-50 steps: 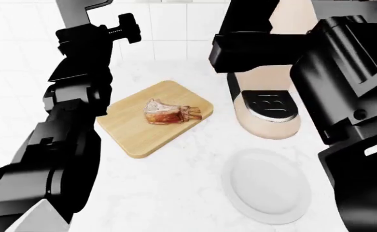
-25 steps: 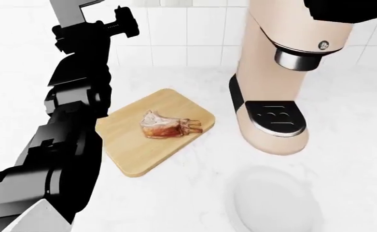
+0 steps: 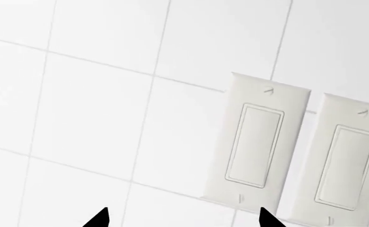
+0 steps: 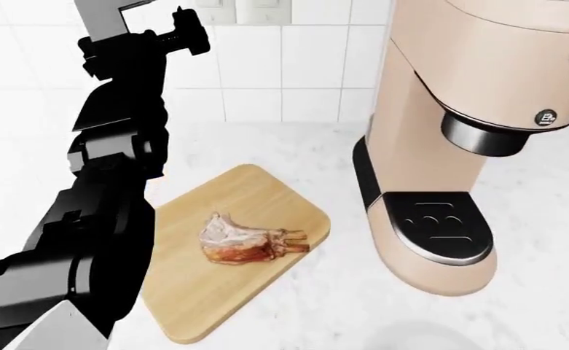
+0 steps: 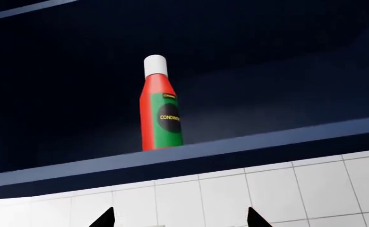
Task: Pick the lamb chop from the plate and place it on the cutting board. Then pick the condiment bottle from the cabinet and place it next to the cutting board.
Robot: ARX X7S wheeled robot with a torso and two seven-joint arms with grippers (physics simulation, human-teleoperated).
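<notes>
White wall tiles back a pale marbled table; on it the cutting board lies at an angle in the middle, and the lamb chop rests on the board with its rib bones pointing right; a beige coffee machine stands just right of the board, apart from it; only a sliver of the plate shows at the near edge; two light switches sit on the far wall, faced by the left end effector, its tips spread with nothing between them; the right end effector, likewise spread and empty, points at a dark cabinet; the condiment bottle stands upright on the cabinet's shelf edge, well beyond those tips.
</notes>
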